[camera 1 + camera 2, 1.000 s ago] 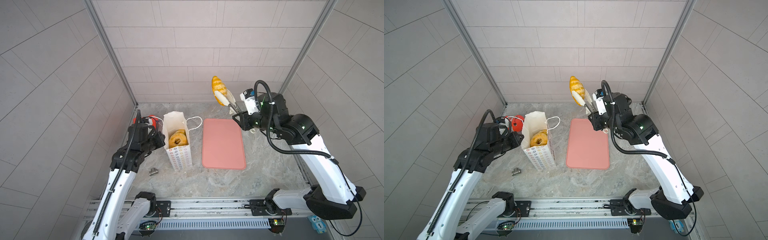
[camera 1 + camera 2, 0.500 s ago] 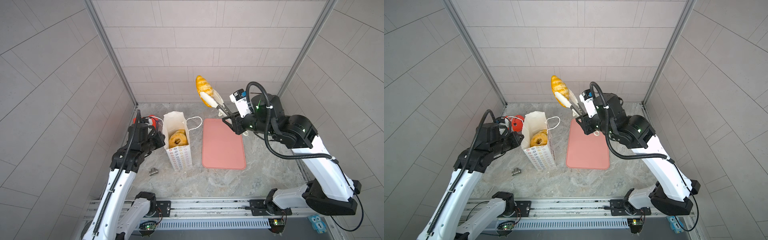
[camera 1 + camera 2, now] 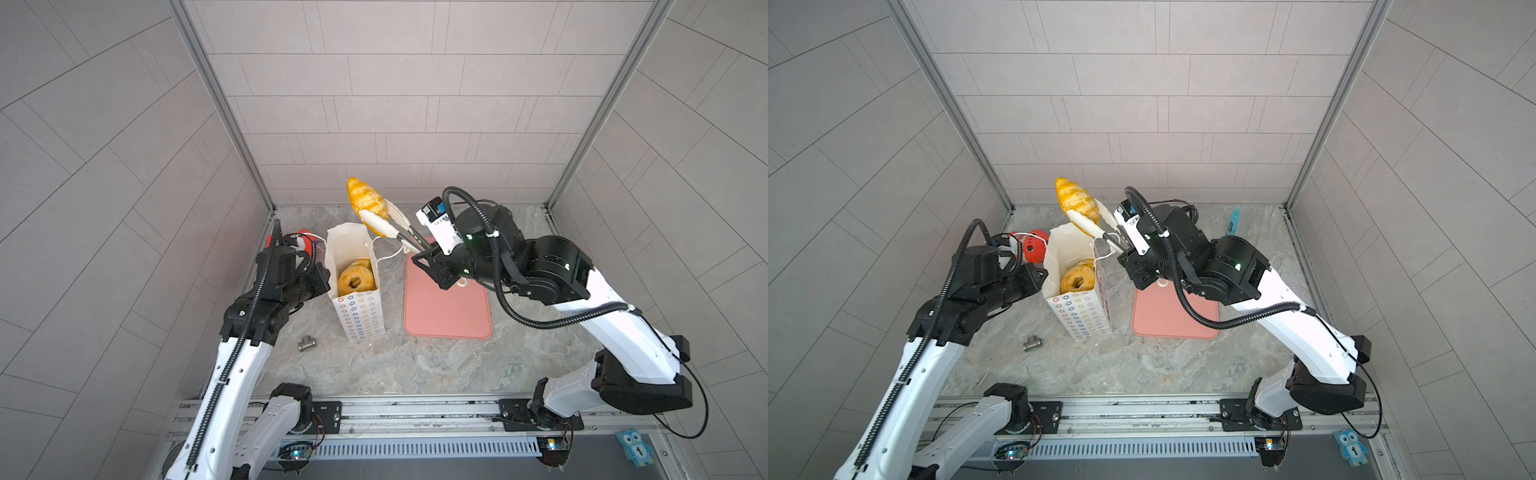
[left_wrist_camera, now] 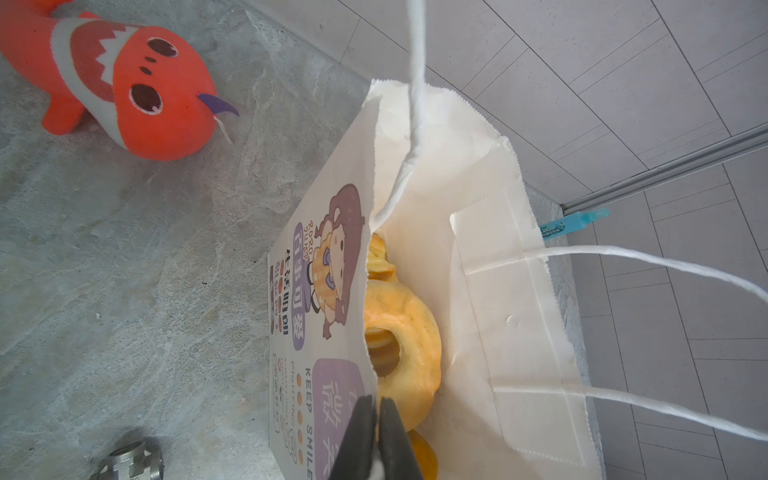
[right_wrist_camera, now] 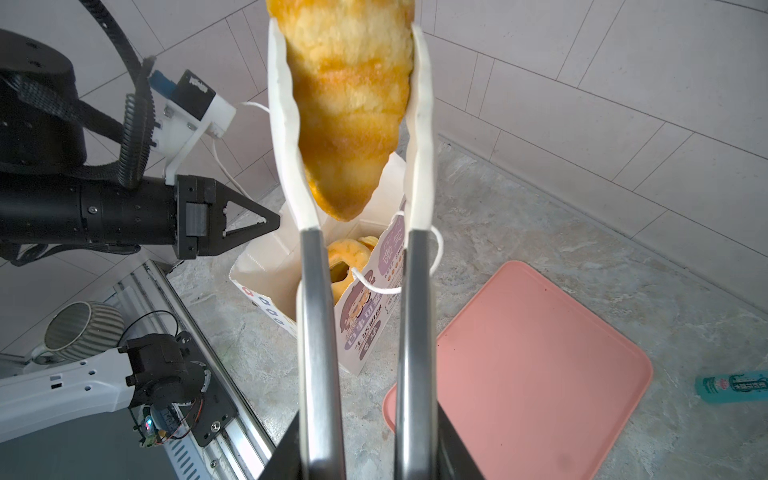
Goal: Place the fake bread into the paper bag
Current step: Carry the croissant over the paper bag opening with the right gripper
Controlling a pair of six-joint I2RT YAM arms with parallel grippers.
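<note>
1. Right gripper (image 3: 428, 259): jaws clamped on the handles of steel tongs (image 3: 409, 241). The white tong tips pinch a golden croissant (image 3: 365, 199), held aloft at 12 o'clock of the bag mouth in both top views.
2. Left gripper (image 4: 376, 419): jaws pinched tight on the rim of the paper bag (image 3: 359, 316), at its 9 o'clock side.
3. Paper bag: upright and open, with a ring donut (image 3: 355, 280) uppermost inside.
4. Pink tray (image 3: 446, 307): flat, at 3 o'clock of the bag.
5. Red plush fish (image 4: 137, 91): 10 o'clock of the bag.
6. Metal tee fitting (image 3: 307, 343): 7 o'clock of the bag.
7. Teal tube (image 3: 1234, 219): 2 o'clock of the bag, by the back wall.
</note>
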